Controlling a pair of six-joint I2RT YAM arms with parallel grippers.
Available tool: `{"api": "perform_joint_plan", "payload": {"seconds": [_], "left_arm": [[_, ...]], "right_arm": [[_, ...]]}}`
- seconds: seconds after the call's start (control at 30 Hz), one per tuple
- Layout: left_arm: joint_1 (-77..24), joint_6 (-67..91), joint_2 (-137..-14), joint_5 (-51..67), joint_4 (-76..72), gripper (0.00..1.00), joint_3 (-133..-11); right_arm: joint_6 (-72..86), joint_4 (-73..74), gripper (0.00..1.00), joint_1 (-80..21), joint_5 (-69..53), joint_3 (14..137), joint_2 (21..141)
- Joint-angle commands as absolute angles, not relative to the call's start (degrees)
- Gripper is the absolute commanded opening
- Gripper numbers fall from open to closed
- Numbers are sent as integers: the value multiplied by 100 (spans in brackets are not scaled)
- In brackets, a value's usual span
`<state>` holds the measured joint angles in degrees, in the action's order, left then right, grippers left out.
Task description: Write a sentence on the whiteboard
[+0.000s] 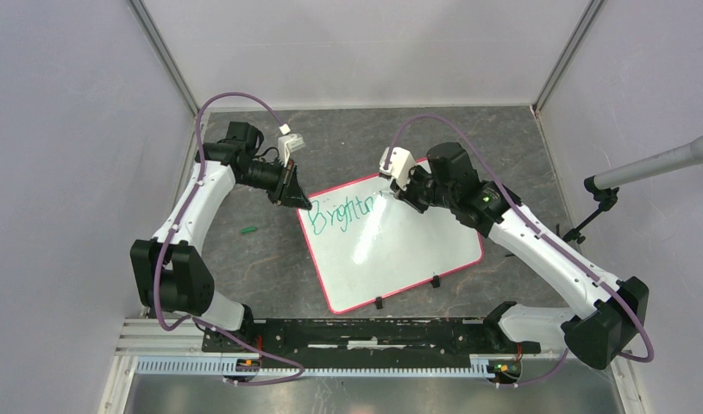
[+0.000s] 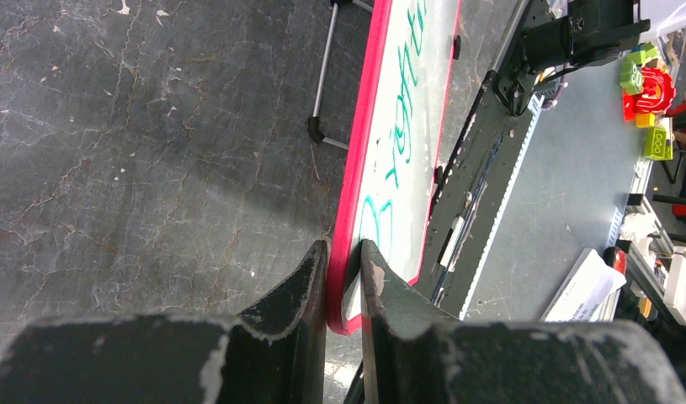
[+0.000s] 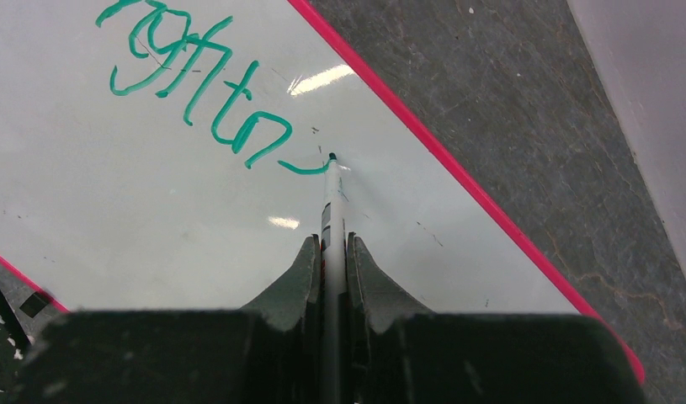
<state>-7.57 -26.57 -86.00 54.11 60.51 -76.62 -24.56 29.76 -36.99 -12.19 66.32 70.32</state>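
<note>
The whiteboard (image 1: 399, 250) is propped up above the dark table, white with a red-pink rim. Green lettering of the sentence (image 1: 341, 211) runs along its far edge and reads "Brightn" with a fresh stroke after it (image 3: 301, 167). My left gripper (image 1: 298, 200) is shut on the board's far-left corner, the red rim (image 2: 354, 202) between its fingers (image 2: 301, 286). My right gripper (image 3: 332, 248) is shut on a white marker (image 3: 333, 202). The marker's tip touches the board at the end of the last green stroke. In the top view the right gripper (image 1: 398, 191) hangs over the board's far edge.
A small green cap (image 1: 248, 230) lies on the table left of the board. Black clips (image 1: 435, 281) sit at the board's near edge. A microphone on a stand (image 1: 649, 168) reaches in from the right. Grey walls close in three sides. The arm bases' rail (image 1: 365, 332) runs along the near edge.
</note>
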Motion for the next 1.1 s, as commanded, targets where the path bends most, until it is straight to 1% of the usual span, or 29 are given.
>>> {"api": "perform_joint_plan", "payload": {"seconds": [0.0,0.5,0.63,0.87,1.07], "left_arm": [[-765,-2726,-8584,5300,5929,3,-7621],[-765,-2741,-8624,5307,5926,2,-7629],[-765,-2740,-8621,5317,5924,3,-7629],[-765,-2733,-8627,5339,5925,3,-7622],[-765,-2727,-8589,5335,5925,3,-7617]], "right_arm": [[-2505,2917,0,-3674,-1476,6829,7144],[-2540,3113,0,-3682,-1719,6234,6820],[-2605,3186,0,-3683,-1571,6122,6728],[-2672,3265,0,-3674,-1190,6389,6688],[-2662,3296,0,-3658,-1171,6785,6680]]}}
